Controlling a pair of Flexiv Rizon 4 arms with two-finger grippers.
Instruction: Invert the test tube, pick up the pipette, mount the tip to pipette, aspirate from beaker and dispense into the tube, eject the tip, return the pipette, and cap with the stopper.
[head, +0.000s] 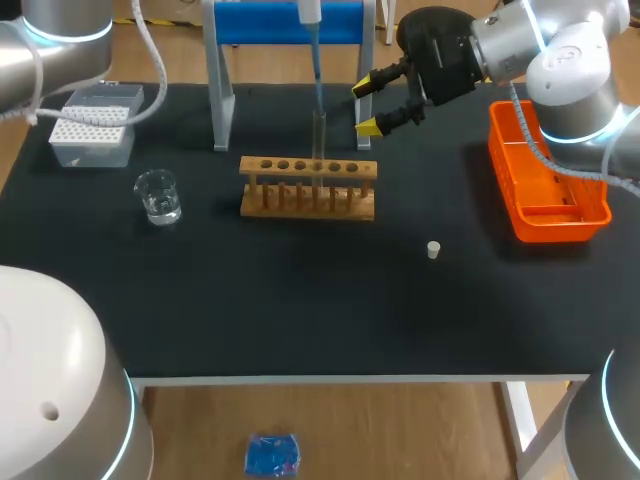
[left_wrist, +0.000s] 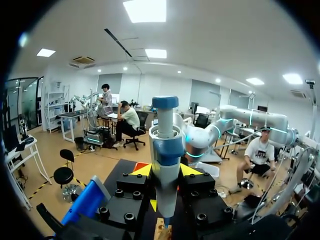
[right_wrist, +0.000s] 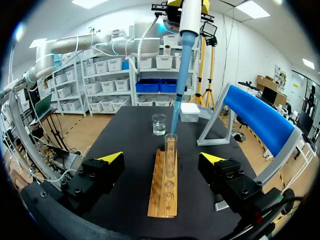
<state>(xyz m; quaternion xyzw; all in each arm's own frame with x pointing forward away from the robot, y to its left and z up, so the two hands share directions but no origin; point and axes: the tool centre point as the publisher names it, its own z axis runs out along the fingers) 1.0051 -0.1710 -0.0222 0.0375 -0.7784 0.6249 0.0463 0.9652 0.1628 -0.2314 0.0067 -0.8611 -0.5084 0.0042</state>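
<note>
Currently one pipette (head: 311, 14), one tube (head: 320, 135), one beaker (head: 158, 196), one stopper (head: 433, 250)

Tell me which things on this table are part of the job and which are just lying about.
Job: pipette, tip, tube, rack, beaker, stopper, tip box, stand.
Lying about: basket, unless it takes the spent tip.
</note>
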